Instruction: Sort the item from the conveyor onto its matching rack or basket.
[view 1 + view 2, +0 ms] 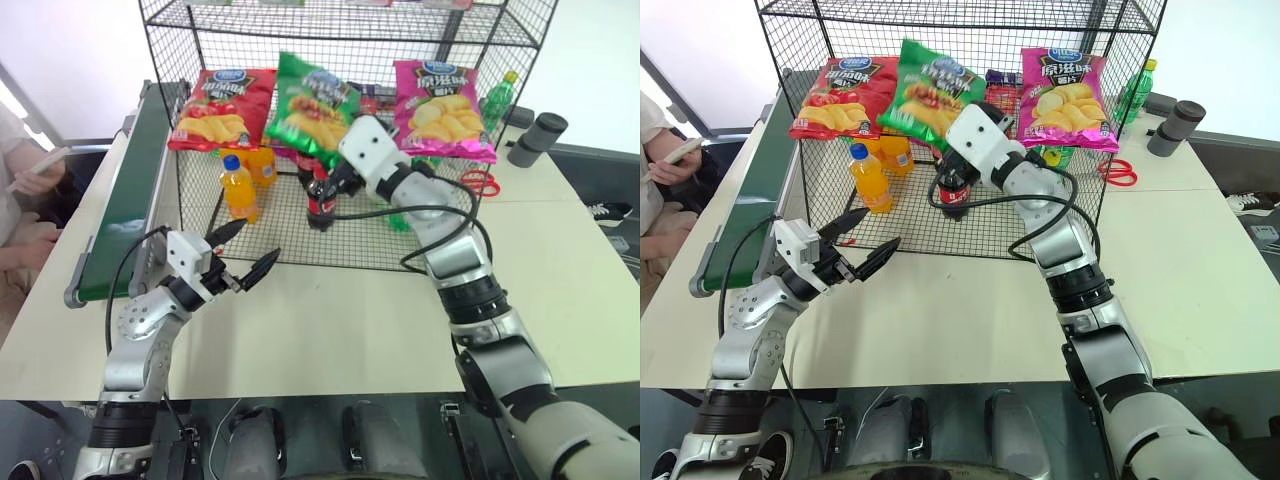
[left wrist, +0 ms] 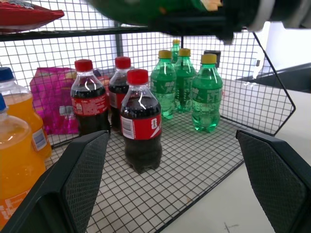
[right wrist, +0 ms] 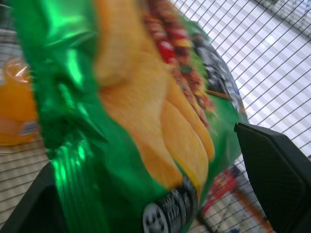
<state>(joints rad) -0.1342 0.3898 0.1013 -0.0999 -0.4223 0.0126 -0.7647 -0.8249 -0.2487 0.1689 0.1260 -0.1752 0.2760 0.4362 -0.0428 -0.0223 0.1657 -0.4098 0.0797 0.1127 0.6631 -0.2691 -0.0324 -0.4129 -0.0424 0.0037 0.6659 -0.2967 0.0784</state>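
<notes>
1. The green chip bag (image 1: 312, 110) is located on the upper tier of the rack (image 1: 200, 45), between the red chip bag (image 1: 222, 108) and the pink chip bag (image 1: 441, 108). It is tilted against the rack interior, with its long axis running from the blue logo at the top down toward the robot.

2. The right gripper (image 3: 160, 179) is positioned directly at the lower edge of the bag. In the right wrist view, the bag lies between the two widely spread fingers (image 3: 277, 170). Whether the fingers press on the bag or stand free of it cannot be told; the bag is judged to be resting on the tier, so the hold is probably released or about to be.

3. The left gripper (image 1: 243, 253) is held with its jaws spread and empty, low in front of the rack's bottom tier, well apart from the bag. The right arm is therefore the nearer one.

4. The conveyor (image 1: 135, 190) runs along the left side of the rack; no item is seen on the visible belt.

5. The bottom tier holds orange soda bottles (image 1: 240, 185), cola bottles (image 2: 141, 124) and green bottles (image 2: 206, 94).

6. The rack stands on a pale table (image 1: 330, 330). Red scissors (image 1: 480, 182) and a dark cylinder (image 1: 537, 138) lie to the right of the rack. A seated person (image 1: 25, 200) is seen at the left edge.
</notes>
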